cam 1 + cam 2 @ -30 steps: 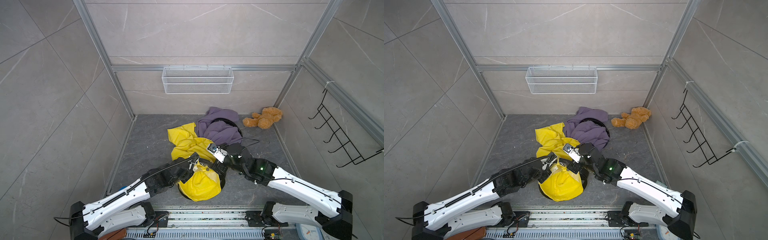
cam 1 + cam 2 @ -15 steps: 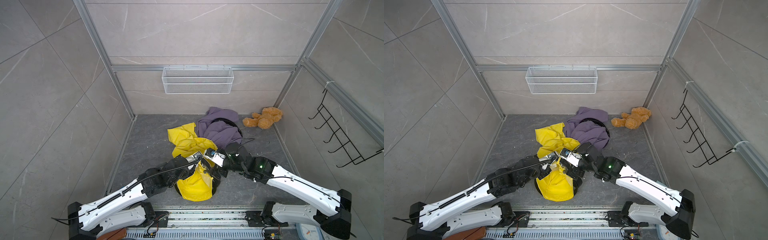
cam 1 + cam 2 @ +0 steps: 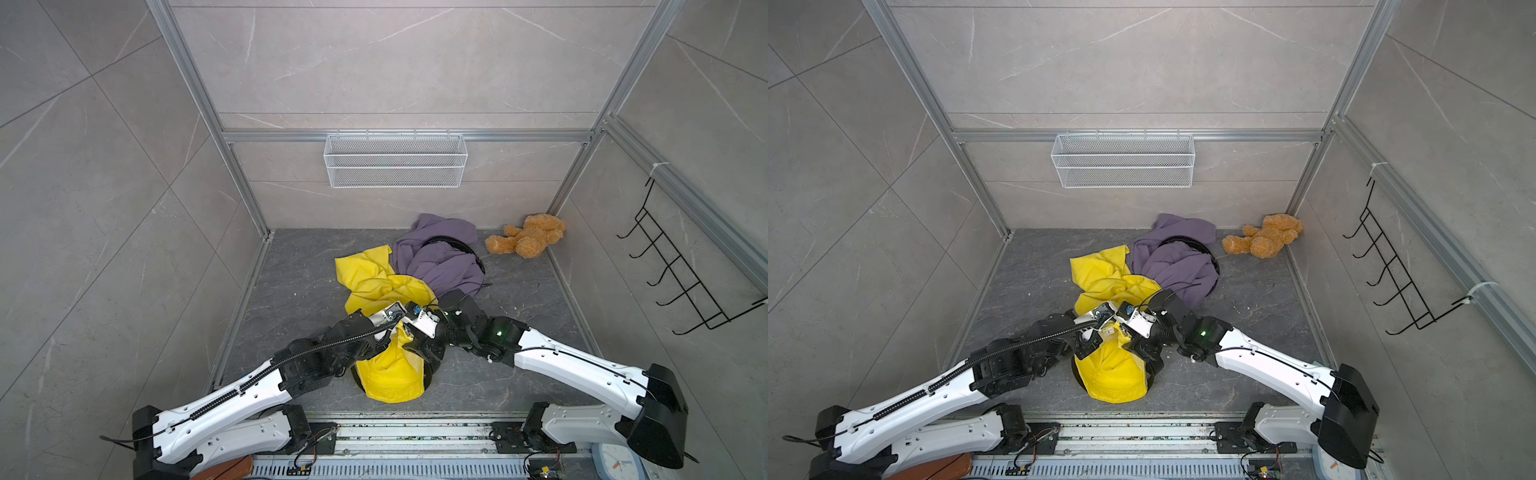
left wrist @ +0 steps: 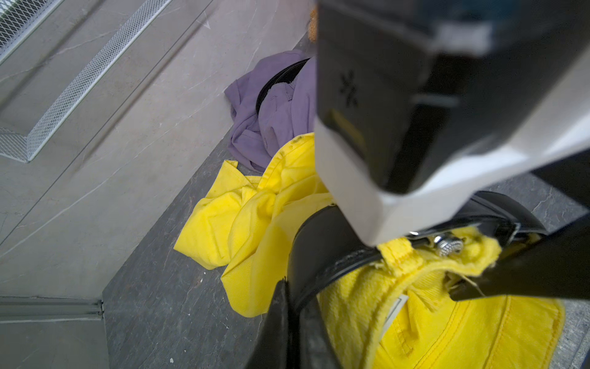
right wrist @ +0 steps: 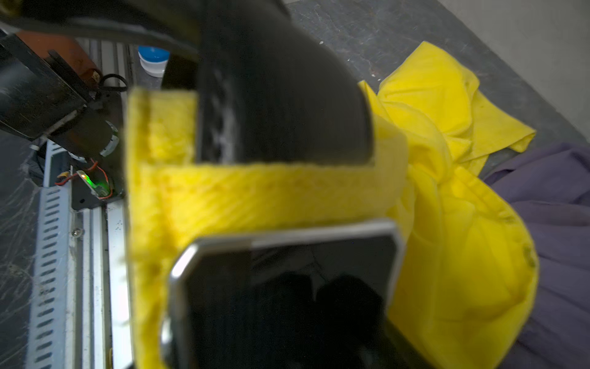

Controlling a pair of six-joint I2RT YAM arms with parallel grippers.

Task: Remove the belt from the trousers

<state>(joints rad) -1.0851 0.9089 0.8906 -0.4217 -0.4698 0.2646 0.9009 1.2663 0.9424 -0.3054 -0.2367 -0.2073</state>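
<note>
- The left fingers (image 4: 276, 329) are pressed together on what looks like the black strap of the belt (image 4: 319, 249). The strap leaves their tips and curves straight on toward the other arm.
- Just past those tips the strap passes under a yellow belt loop (image 4: 397, 255) on the waistband of the yellow trousers (image 4: 255, 223). Their waist end is lifted off the tabletop (image 3: 291, 299), while the legs trail away on it.
- The right fingers (image 3: 428, 353) stand on the far side of that loop from the left ones, right at the metal buckle (image 5: 287, 287). The buckle fills the right wrist view, touching the loop's edge. Whether the right fingers are apart or closed on the buckle cannot be told, since they are hidden or blurred in every view.
- The belt's long axis therefore runs from one set of fingers to the other, with the loop between them. The right fingers are nearer the buckle and the left nearer the plain strap.
- Judgement: the pull should follow the strap's length, with the buckle end leading away from the loop, as the buckle looks too wide to pass through it.
- The purple trousers (image 3: 436, 257), with a dark belt of their own, lie well beyond both sets of fingers.
</note>
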